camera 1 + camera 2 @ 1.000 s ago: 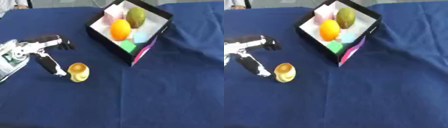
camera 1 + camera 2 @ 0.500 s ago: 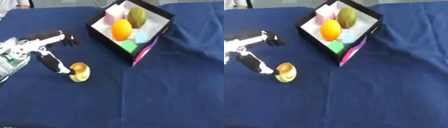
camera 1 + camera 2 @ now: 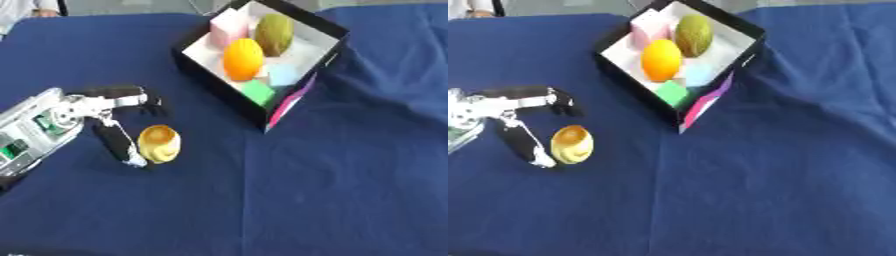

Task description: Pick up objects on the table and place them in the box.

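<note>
- Now the small yellow, shell-like ridged object (image 3: 159,144) lies on the dark blue tablecloth (image 3: 350,190), well left of and nearer than the box, with the robot's left hand (image 3: 105,117) open beside it.
- A second ago the fingers stood beside the object; now the thumb (image 3: 118,145) touches its left flank and the upper fingers (image 3: 122,93) reach over it, spread apart and not yet clamped.
- That suggests the grasp is about to close, with lift and carry still to come.
- The black open cardboard box with white lining (image 3: 198,59) already holds an orange ball (image 3: 242,59), a green-brown oval fruit (image 3: 273,34), a pink block (image 3: 229,26), a pale blue piece (image 3: 282,75) and a green block (image 3: 258,92).
- The left eye view shows the silver wrist and forearm (image 3: 35,132) in part; the right eye view cuts off more of them.
- The right hand shows in neither view.
</note>
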Motion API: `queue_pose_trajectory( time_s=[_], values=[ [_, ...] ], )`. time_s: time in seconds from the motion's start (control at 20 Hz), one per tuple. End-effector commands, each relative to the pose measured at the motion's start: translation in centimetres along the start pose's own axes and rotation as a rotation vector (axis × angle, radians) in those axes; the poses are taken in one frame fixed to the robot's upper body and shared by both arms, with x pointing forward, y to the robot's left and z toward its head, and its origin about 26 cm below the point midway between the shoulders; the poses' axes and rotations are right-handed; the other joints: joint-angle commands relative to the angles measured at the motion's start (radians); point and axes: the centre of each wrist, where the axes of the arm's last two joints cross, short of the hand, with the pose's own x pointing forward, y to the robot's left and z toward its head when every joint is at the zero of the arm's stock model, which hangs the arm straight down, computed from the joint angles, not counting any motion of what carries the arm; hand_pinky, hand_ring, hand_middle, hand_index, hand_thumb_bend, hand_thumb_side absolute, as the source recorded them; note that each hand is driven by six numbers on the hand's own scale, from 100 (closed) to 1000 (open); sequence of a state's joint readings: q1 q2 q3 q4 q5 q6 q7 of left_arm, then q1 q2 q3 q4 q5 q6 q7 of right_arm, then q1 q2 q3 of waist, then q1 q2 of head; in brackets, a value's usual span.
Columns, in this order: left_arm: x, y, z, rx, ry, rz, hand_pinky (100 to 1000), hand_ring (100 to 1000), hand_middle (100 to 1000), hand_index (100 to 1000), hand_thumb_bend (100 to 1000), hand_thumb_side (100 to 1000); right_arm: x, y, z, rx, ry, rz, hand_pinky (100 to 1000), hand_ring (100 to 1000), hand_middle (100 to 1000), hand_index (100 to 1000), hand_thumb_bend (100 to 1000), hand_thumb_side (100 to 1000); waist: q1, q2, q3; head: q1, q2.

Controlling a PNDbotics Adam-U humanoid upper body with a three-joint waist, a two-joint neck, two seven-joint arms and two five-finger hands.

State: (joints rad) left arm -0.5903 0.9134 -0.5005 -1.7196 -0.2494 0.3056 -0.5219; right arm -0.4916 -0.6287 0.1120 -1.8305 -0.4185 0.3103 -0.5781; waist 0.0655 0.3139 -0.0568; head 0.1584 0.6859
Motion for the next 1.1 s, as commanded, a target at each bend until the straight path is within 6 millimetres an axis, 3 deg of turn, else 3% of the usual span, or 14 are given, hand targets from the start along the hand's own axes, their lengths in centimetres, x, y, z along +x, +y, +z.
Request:
queue_pose_trajectory(
  time_s=[0.05,0.15,0.35,0.4,0.6,0.8,0.95,1.0,1.1],
  values=[
    [-0.3,0.8,0.0,0.029,0.030,-0.052,854,837,798,846,637,100,0.6,-0.3,-0.1,0.002,-0.022,0.006,763,758,678,785,257,465,0.010,-0.034,-0.001,0.005,0.006],
    [-0.4,0.7,-0.4,0.055,0.038,-0.083,851,838,800,849,636,100,0.6,-0.3,-0.1,0.002,-0.020,0.007,763,758,678,785,257,465,0.010,-0.034,0.000,0.006,0.006],
    [-0.8,0.5,-1.2,0.098,0.043,-0.104,798,795,742,797,493,100,0.6,-0.3,-0.1,0.003,-0.020,0.006,763,758,679,785,256,465,0.009,-0.034,0.001,0.005,0.006],
    [-0.8,0.4,-1.3,0.104,0.038,-0.103,763,753,686,747,403,100,0.6,-0.3,-0.1,0.003,-0.021,0.006,763,758,679,785,256,465,0.009,-0.034,0.001,0.006,0.006],
    [0.0,1.1,-0.5,0.131,-0.017,-0.117,660,640,549,601,301,100,0.7,-0.3,-0.1,0.002,-0.024,0.006,763,759,680,785,255,463,0.010,-0.036,0.006,0.008,0.008],
    [3.5,4.6,3.8,0.282,-0.156,-0.230,646,613,507,540,383,100,0.9,-0.6,-0.1,-0.001,-0.034,0.011,764,759,681,785,251,459,0.011,-0.039,0.011,0.002,0.010],
    [7.4,8.0,6.9,0.470,-0.264,-0.325,649,607,500,537,441,100,1.1,-0.9,-0.2,-0.014,-0.044,0.012,764,759,681,785,249,454,0.014,-0.048,0.023,-0.011,0.019],
    [8.3,8.9,6.7,0.494,-0.286,-0.334,649,607,501,537,428,100,1.2,-0.9,-0.3,-0.017,-0.049,0.008,764,759,681,784,247,448,0.015,-0.054,0.026,-0.013,0.023],
    [9.5,10.6,4.2,0.485,-0.306,-0.319,645,606,501,537,433,100,1.4,-0.8,-0.3,-0.016,-0.057,0.001,764,759,682,784,246,445,0.015,-0.063,0.035,-0.013,0.034]
  ],
)
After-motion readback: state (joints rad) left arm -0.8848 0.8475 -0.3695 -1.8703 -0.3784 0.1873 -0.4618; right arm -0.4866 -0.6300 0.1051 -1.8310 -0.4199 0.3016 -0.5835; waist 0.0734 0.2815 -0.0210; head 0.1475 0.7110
